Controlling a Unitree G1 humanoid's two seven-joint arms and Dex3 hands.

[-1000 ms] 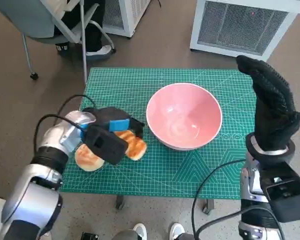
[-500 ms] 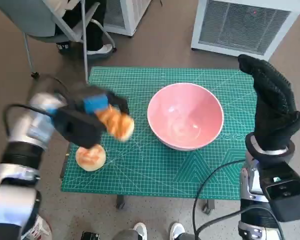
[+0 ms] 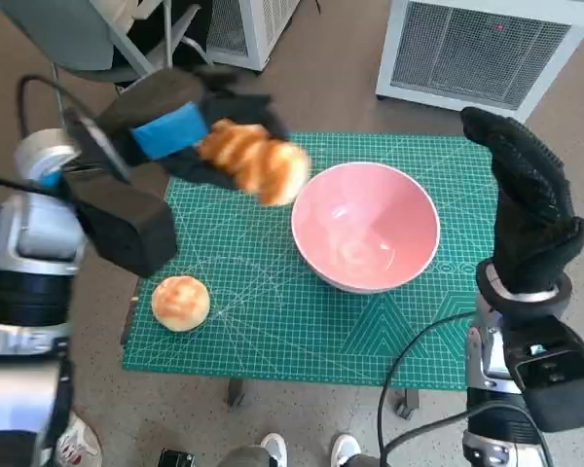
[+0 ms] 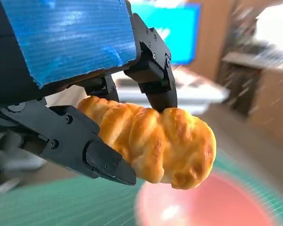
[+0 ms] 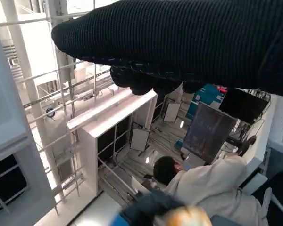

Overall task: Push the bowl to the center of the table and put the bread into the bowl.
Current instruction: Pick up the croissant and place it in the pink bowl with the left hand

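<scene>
Bread (image 3: pixel 256 161) pinched in left robot hand (image 3: pixel 190 126), motion-blurred; right robot hand (image 3: pixel 531 209) fingers straight, empty.

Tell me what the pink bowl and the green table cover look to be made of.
Pink bowl: likely glazed ceramic or glossy plastic; its smooth inside shows soft highlights. Green table cover: probably a matte rubbery cutting mat, given its printed pale grid lines.

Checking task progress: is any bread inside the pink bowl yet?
No: the pink bowl holds nothing; the left hand holds the twisted bread in the air.
</scene>
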